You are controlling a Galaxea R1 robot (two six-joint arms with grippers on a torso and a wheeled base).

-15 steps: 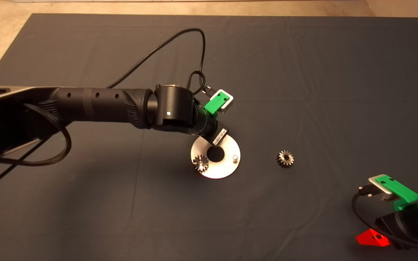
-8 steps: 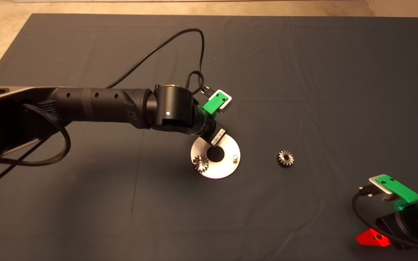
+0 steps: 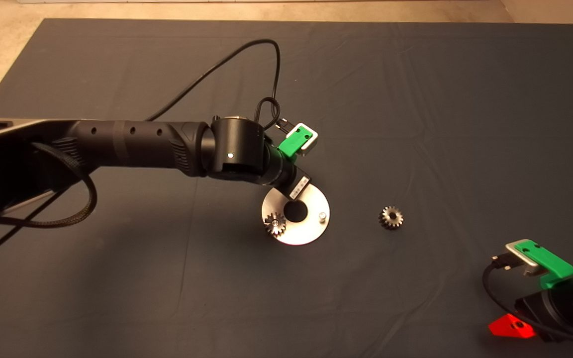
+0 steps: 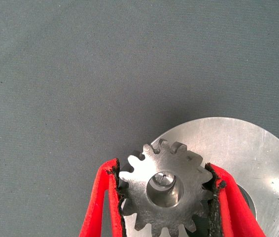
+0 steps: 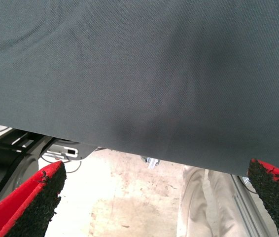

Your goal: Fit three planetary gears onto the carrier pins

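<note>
While my left gripper (image 4: 165, 197) clamps a gear (image 4: 166, 190) flat over the plate (image 3: 311, 201), its bore sits nearly over a pin (image 4: 164, 177); straight down seats it. Right gripper (image 5: 154, 197), spread apart, waits at the mat's (image 3: 416, 99) corner.

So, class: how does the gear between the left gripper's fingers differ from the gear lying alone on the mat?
The held gear sits between the left gripper fingers, over the round plate; the loose gear lies on the mat, apart from the plate. A pin shows in the held gear's hole; the loose gear's hole looks dark. The right gripper waits open. Both are small toothed metal gears.
</note>
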